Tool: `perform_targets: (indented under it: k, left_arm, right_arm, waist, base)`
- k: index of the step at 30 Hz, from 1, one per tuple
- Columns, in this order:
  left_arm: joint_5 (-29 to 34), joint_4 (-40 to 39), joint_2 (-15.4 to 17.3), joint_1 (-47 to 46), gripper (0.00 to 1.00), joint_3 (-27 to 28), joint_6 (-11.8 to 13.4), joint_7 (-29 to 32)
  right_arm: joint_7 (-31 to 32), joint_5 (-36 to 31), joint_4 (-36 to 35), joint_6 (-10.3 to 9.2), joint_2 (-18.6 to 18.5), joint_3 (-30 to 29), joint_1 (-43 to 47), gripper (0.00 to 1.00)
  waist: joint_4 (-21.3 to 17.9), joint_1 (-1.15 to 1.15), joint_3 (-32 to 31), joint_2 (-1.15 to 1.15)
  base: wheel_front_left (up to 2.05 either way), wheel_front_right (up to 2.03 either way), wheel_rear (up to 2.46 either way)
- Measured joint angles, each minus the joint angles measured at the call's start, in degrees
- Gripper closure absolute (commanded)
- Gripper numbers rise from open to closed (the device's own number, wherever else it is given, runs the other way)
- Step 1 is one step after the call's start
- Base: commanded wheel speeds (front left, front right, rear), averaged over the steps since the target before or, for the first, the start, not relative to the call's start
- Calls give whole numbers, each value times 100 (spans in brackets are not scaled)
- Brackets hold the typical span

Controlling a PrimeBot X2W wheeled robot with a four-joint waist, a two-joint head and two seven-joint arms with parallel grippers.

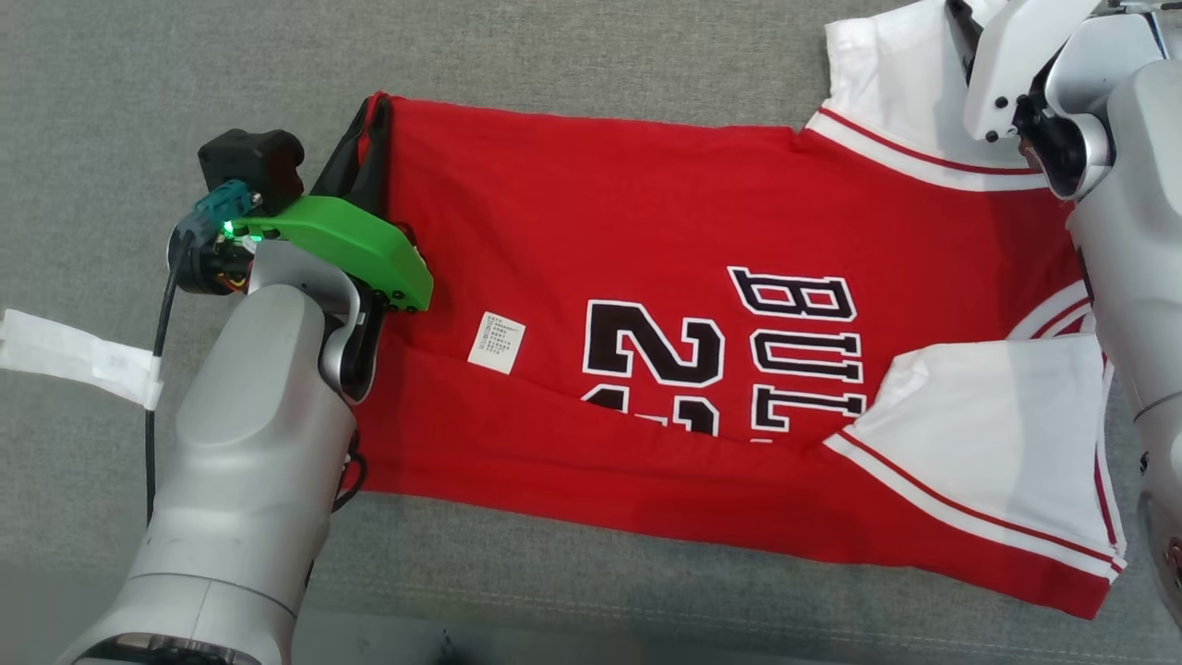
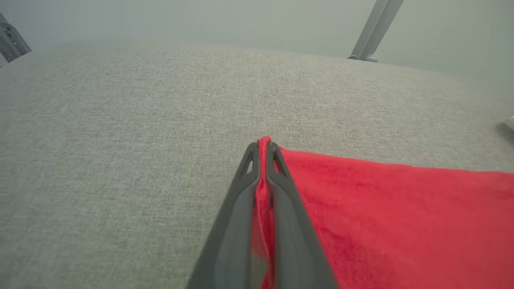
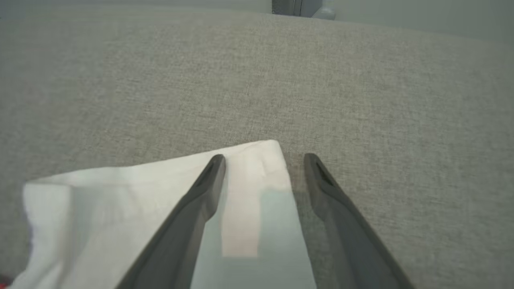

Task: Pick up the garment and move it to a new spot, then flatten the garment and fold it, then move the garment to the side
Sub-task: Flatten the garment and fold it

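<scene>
Left gripper (image 2: 263,150) clamped on red jersey (image 1: 646,231) hem corner; right gripper (image 3: 263,160) wide open, holding nothing, over jersey's white sleeve (image 3: 120,200) edge; bare grey fabric surface (image 1: 138,92) beyond.

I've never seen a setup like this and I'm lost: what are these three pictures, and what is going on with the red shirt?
A two-armed robot is folding a red jersey on a grey cloth surface. The head picture looks down from the robot's head; each of the other two looks along one arm's pair of dark fingers. The left gripper is shut on the jersey's red corner. The right gripper is open, its fingers either side of a white sleeve corner; I cannot tell if they touch it. A white care label shows on the jersey.
</scene>
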Motion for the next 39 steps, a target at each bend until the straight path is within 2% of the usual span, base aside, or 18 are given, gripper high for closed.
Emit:
perform_targets:
  k: [4,6,8,9,20,25,31,36,39]
  left_arm:
    - [-43,92,-37,-35,100,-65,-2,-68]
    - [-54,142,-49,-41,100,-88,-3,-89]
    - [-80,187,-54,-43,100,-97,-5,-98]
    - [-92,210,-55,-46,100,-99,-7,-114]
    - [-174,346,60,-37,100,-69,-8,-147]
    - [-207,338,148,183,100,-18,-8,-163]
    - [-259,188,313,557,100,18,-8,-164]
    - [-309,-45,508,906,100,64,-8,-165]
    - [-310,-293,612,1135,100,92,-8,-165]
  right_arm:
    - [-78,-189,430,-2,93,-71,-228,1]
    - [-109,-222,564,-2,129,-52,-311,53]
    - [-143,-270,675,-2,131,-10,-363,79]
    - [-151,-292,733,-2,140,9,-388,100]
    - [-693,-269,1088,4,261,48,-456,100]
    - [-992,495,786,3,264,221,-210,100]
    - [-1162,1523,-328,3,-144,742,637,100]
    - [-1235,2323,-1709,3,-602,987,1723,100]
    - [-1267,2547,-2561,2,-779,984,2478,100]
  waist:
    - [156,0,108,0]
    - [196,0,129,0]
    - [192,0,123,0]
    - [180,0,115,0]
    - [-21,0,-59,0]
    - [-162,0,-322,0]
    - [-340,0,-670,0]
    - [-526,0,-958,0]
    - [-644,-1,-1127,0]
  base:
    - [0,0,0]
    - [0,0,0]
    - [0,0,0]
    - [0,0,0]
    - [0,0,0]
    - [0,0,0]
    - [0,0,0]
    - [0,0,0]
    - [0,0,0]
